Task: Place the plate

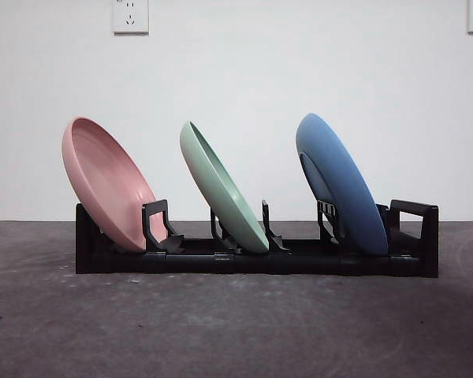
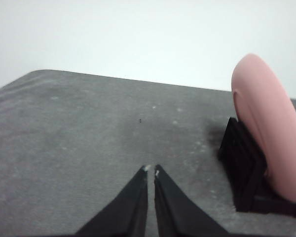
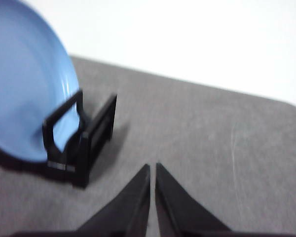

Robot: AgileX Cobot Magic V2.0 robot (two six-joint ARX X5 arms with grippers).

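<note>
On the grey tabletop a black rack holds three plates, all leaning the same way, and from the front neither of my arms shows at all. Going left to right: the pink plate sits in the end slot, the green plate in the middle one, the blue plate in the slot near the other end. Each plate's lower edge shows at the rack's base, only the pink one's partly hidden behind an upright.

My left pincer is closed to a thin slit, its tips all but meeting, with nothing between them. It hangs over bare tabletop, clear of the rack's end, pointing along the surface. The pink plate is cut off at the edge of that view and only the rack's end shows beneath it.

My right pincer is likewise nearly shut and holds nothing. It hovers over bare tabletop beside the rack's other end. That view is blurred, and the blue plate runs out of it.
</note>
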